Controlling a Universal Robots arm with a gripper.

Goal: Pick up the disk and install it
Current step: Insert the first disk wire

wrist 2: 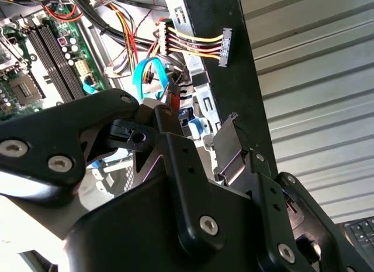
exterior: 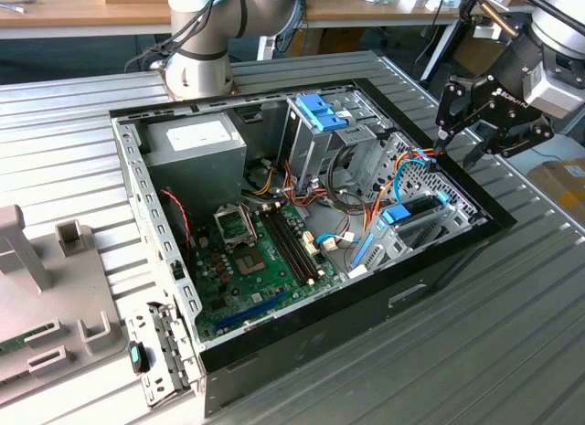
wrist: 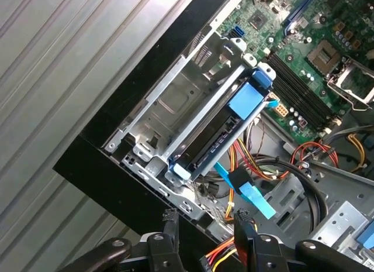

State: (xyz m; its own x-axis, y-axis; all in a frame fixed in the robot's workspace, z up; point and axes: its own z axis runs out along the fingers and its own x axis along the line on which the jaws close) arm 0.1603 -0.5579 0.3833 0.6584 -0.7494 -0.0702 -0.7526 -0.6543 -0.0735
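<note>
Open computer case (exterior: 302, 332) on a ribbed bench (exterior: 457, 352); its silver drive cage (wrist: 175, 102) holds the disk (wrist: 245, 102), dark-edged in a blue frame. End effector (wrist: 204, 215) hovers nearby, jaws apart, empty.

**Stock count: open computer on the desk**

- Desk (exterior: 512, 334): one, ribbed metal.
- Computer case (exterior: 439, 270): one, black-rimmed, lying open.
- Motherboard (exterior: 247, 270): one, green.
- Processor socket (exterior: 228, 226): one.
- Power supply (exterior: 196, 142): one, a grey box.
- Drive cages (exterior: 311, 146): two, silver, carrying blue latches (exterior: 320, 110).
- Disk (wrist: 245, 102): one, in a blue carrier.
- Loose power connector (wrist 2: 225, 47): one, on yellow, red and black wires.
- Robot arms (exterior: 206, 32): two.
- Tool (exterior: 455, 153): one, with two fingers (wrist: 169, 225).
</note>
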